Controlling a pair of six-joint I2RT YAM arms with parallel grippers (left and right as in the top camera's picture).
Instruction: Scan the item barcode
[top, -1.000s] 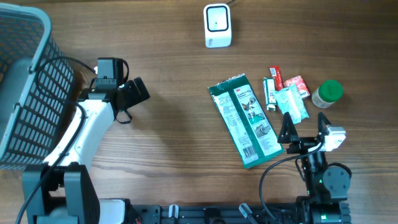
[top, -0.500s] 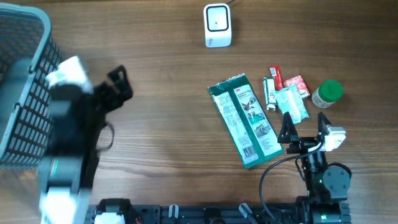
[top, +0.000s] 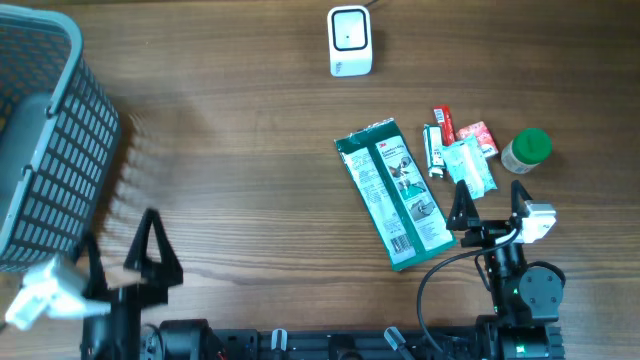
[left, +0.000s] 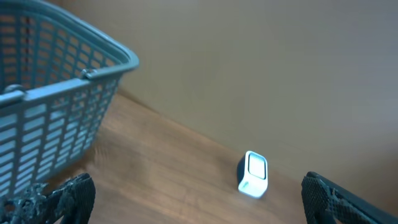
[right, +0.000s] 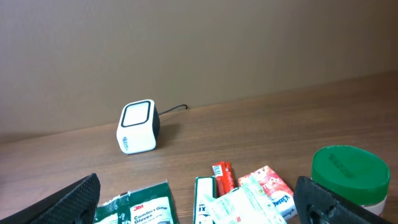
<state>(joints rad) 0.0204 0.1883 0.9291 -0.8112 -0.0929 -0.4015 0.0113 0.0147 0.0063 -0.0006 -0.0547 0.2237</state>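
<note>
Retreating from the basket (top: 50, 130) to the table's (top: 250, 210) near edge, my left end effector (top: 118, 238) is gaping fully, empty; my right end effector (top: 490, 192) is likewise gaping, holding nothing.

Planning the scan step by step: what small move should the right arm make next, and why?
Probably lower the right tool toward the green glove packet: the tool is open and empty, the packet lies close by, and nothing is at the scanner yet.
</note>
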